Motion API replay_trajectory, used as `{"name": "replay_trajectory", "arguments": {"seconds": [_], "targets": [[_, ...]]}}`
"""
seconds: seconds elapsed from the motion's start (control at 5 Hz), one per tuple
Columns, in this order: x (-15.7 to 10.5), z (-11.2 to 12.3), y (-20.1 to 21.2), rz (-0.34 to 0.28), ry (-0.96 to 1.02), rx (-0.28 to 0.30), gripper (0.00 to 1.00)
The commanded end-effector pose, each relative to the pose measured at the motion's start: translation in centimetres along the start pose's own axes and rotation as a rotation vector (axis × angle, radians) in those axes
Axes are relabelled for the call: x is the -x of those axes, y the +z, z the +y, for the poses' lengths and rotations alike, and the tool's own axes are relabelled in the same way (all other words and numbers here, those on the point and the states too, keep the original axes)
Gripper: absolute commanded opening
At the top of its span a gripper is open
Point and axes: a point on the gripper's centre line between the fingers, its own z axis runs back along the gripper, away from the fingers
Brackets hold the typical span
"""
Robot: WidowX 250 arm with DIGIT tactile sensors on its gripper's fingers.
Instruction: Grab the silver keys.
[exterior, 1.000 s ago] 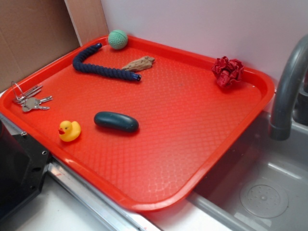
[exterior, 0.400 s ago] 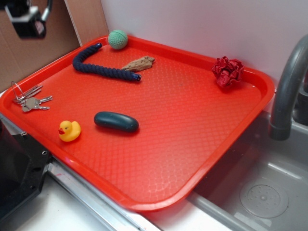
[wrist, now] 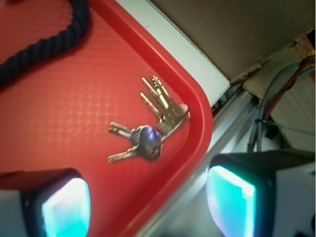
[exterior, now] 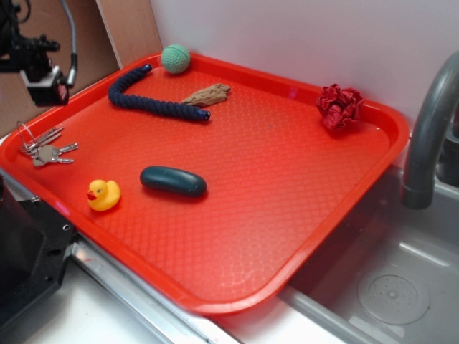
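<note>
Silver keys (wrist: 148, 123) flat on red tray (exterior: 287, 179), far-left corner by rim. Light, rigid, slippery metal, loose on ring; pinch across clustered heads. Hand (wrist: 148, 202) wide open, empty, above keys.

A red plastic tray (exterior: 287, 215) with a raised rim and a dimpled floor fills most of the exterior frame. At its far left corner lie the silver keys (exterior: 44, 148), close to the rim. Below them sits a yellow duck (exterior: 104, 194), with a dark teal oblong (exterior: 173, 181) just to its right. Along the upper left lie a navy rope (exterior: 147, 101), a green ball (exterior: 176, 59) and a brown scrap (exterior: 206, 94). A crumpled red wad (exterior: 339, 105) sits at upper right.
</note>
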Motion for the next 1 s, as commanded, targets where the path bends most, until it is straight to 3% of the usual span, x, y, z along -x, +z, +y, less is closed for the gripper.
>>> {"name": "replay_trajectory", "arguments": {"seconds": [0.0, 0.4, 0.6, 0.8], "targets": [[-0.1, 1.2, -3.5, -0.043, -0.023, -0.003, 1.00], [-0.2, 2.9, -6.4, 0.031, -0.001, 0.032, 1.00], [0.0, 3.0, -6.9, 0.041, 0.039, 0.014, 0.00], [-0.1, 2.8, -7.0, 0.044, 0.002, 0.011, 0.00]]}}
